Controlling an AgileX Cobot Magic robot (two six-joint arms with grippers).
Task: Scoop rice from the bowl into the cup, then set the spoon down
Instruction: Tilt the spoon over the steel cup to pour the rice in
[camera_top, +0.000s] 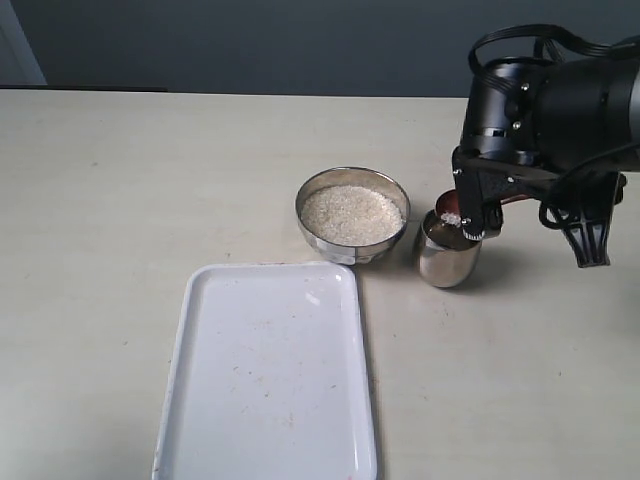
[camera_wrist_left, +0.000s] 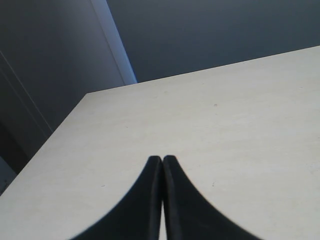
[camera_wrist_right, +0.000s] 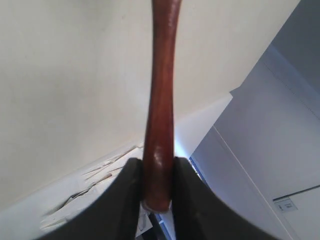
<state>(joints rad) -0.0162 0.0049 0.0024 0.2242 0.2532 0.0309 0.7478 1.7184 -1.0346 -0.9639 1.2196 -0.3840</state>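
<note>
The steel bowl (camera_top: 353, 214) sits mid-table, filled with white rice (camera_top: 352, 214). Just to its right stands the small steel cup (camera_top: 448, 250). The reddish-brown wooden spoon (camera_top: 449, 208) is tipped over the cup's mouth, with a few white grains at its tip. My right gripper (camera_top: 480, 212) is shut on the spoon's handle (camera_wrist_right: 160, 140), which runs up between the black fingers (camera_wrist_right: 127, 195) in the right wrist view. My left gripper (camera_wrist_left: 161, 159) is shut on nothing, over bare table; it is out of the exterior view.
A white rectangular tray (camera_top: 268, 375) lies in front of the bowl, touching close to its near side. The right arm's black body (camera_top: 560, 110) and cables hang above the table's right part. Beige tabletop (camera_top: 130, 180) stretches to the left.
</note>
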